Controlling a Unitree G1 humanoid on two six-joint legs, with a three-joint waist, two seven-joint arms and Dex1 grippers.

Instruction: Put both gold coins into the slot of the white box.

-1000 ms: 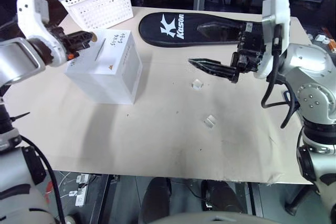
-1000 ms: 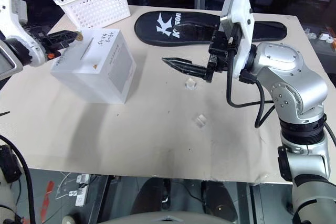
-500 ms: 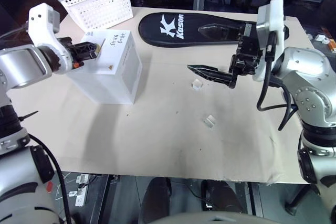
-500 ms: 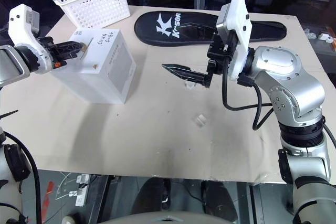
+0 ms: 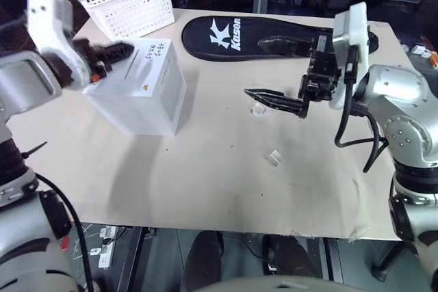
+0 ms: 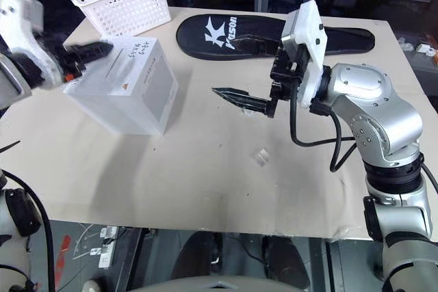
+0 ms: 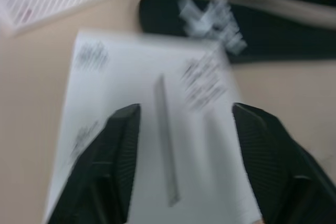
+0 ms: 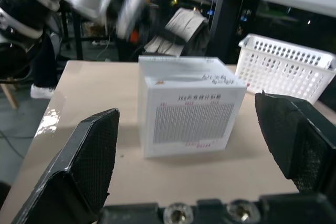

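The white box (image 5: 140,87) stands on the table (image 5: 226,169) at your left, its slot (image 7: 165,140) on the top face directly under the left end effector (image 7: 184,145), whose fingers (image 7: 118,156) stand apart with nothing between them. No gold coin can be made out on the table or in either end effector. Your right end effector (image 8: 194,156) hangs wide open and empty over mid-table, facing the box. Judged step: a drop at the slot, release made. Your next move calls for locating any remaining coin. Legible writing: "Kason" on the black paddle case (image 5: 274,35); the box's handwriting is unreadable.
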